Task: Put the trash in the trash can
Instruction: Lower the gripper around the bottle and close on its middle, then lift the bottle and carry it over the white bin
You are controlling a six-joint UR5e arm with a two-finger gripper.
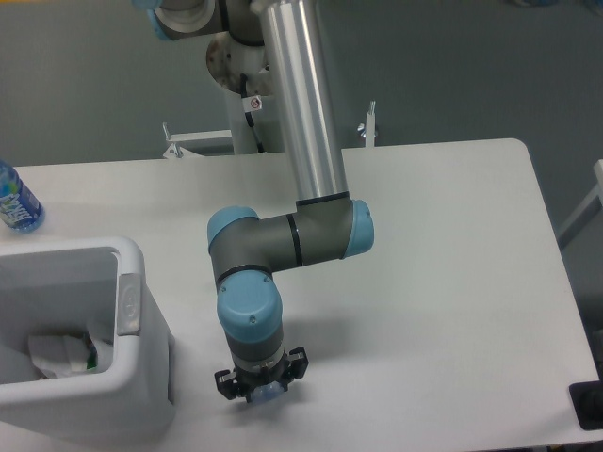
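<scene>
Farthest out to the left of the hand, at the picture's edge and toward the back of the surface, stands a bottle with a bright blue label [14, 204], close behind the trash can. Nearer, still left of the hand, sits the trash can [122, 395], a white bin with a thick rim and a pale oval tab [128, 303] on the side that faces the hand. Inside it, low against the bottom, lies the crumpled white paper carton [58, 353] with green marks.

The hand [261, 386] points straight down at the white surface [452, 282], just beside the bin's right wall, near the front edge. A small patch of the clear plastic bottle [266, 389] shows between its black fingers; the wrist above hides the rest of it. The fingers stand close on either side of that patch, but whether they actually press on the bottle cannot be told from this view.
</scene>
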